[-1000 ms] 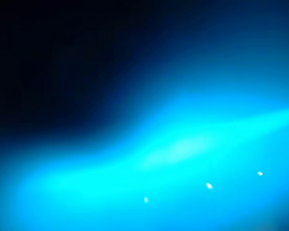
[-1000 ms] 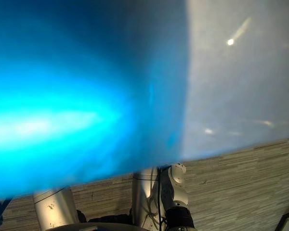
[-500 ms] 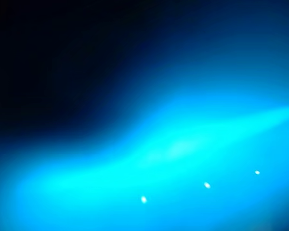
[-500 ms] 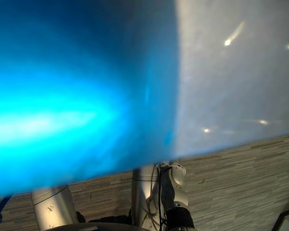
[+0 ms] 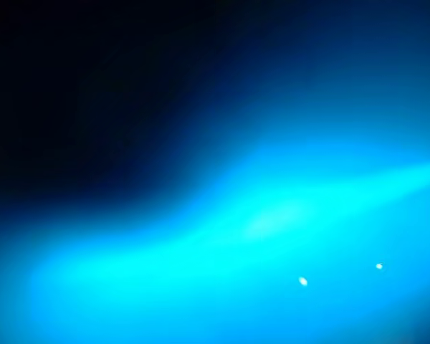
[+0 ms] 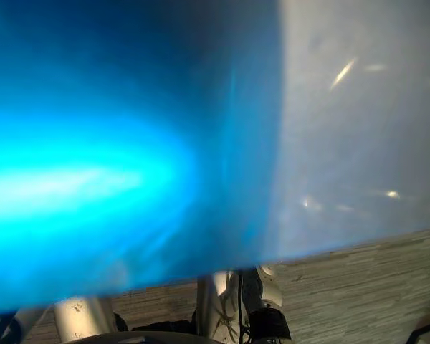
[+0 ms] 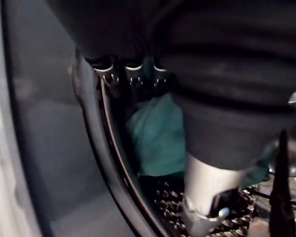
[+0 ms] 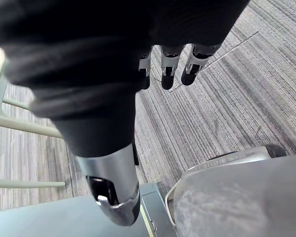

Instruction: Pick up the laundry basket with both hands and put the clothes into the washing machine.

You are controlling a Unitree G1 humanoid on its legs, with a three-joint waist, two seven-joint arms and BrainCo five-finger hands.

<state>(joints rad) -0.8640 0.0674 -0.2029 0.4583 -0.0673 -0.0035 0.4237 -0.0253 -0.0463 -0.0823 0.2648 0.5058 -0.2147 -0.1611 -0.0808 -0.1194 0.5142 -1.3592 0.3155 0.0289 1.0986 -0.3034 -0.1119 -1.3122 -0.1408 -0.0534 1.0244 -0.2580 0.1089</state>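
Observation:
A bright blue blurred surface (image 5: 272,236) sits very close before my head, and I cannot make out its shape. In the left wrist view my left hand (image 7: 207,187) reaches at the washing machine's round opening, its fingers (image 7: 133,73) straight and holding nothing. Past them a teal cloth (image 7: 158,133) lies inside the perforated drum (image 7: 172,205), behind the dark door rim (image 7: 113,148). My right hand (image 8: 113,182) hangs over the striped carpet (image 8: 222,98) with straight fingers (image 8: 168,69), empty.
A pale grey glossy panel (image 6: 358,143) stands to the right of the blue surface, with striped floor (image 6: 358,287) below it. The machine's grey front (image 7: 44,138) borders the opening. White chair legs (image 8: 19,123) and a grey rounded body (image 8: 237,197) are near my right hand.
The head views have shifted slightly, and the grey panel's lower edge sits a little lower. My left hand has moved lower and opened its fingers.

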